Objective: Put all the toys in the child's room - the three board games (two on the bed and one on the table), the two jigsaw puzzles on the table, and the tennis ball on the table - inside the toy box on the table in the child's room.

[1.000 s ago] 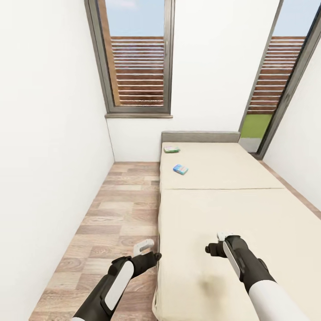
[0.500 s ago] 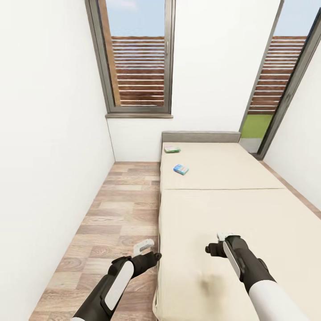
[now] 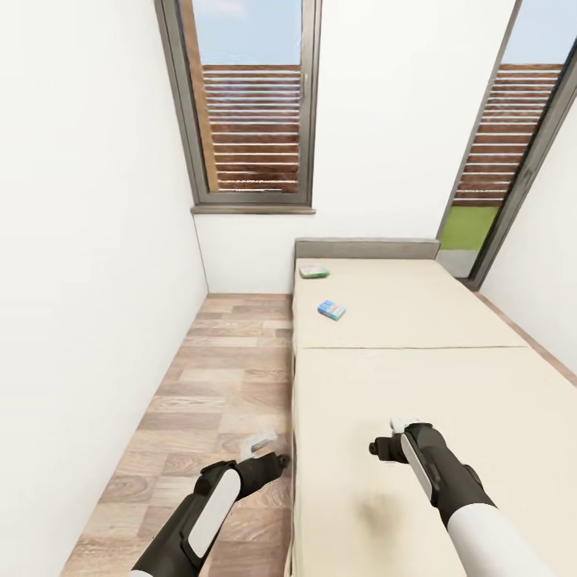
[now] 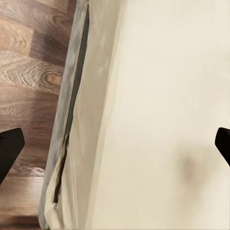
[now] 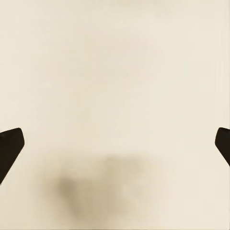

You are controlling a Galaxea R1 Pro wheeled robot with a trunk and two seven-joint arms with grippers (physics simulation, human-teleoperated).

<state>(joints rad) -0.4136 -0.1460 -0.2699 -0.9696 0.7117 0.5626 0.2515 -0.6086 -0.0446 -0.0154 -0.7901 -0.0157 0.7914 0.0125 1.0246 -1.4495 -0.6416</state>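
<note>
Two board games lie on the far half of the cream bed [image 3: 417, 377]: a green box [image 3: 314, 272] close to the grey headboard and a blue box [image 3: 332, 309] a little nearer. My left gripper [image 3: 264, 450] hangs open over the floor beside the bed's left edge, far short of both boxes. My right gripper [image 3: 393, 437] is open above the near part of the mattress. In the wrist views the dark fingertips [image 4: 8, 149] [image 5: 9, 146] stand wide apart with nothing between them. The table, toy box, puzzles and tennis ball are out of view.
A strip of wooden floor [image 3: 216, 377] runs between the white left wall [image 3: 88, 280] and the bed. A tall window [image 3: 252, 112] stands in the far wall, and a glass door [image 3: 501, 160] at the far right beyond the bed.
The whole head view has shifted slightly, with the bed and boxes sliding a little right and down in the picture: the camera moved. Both arms hold the same pose.
</note>
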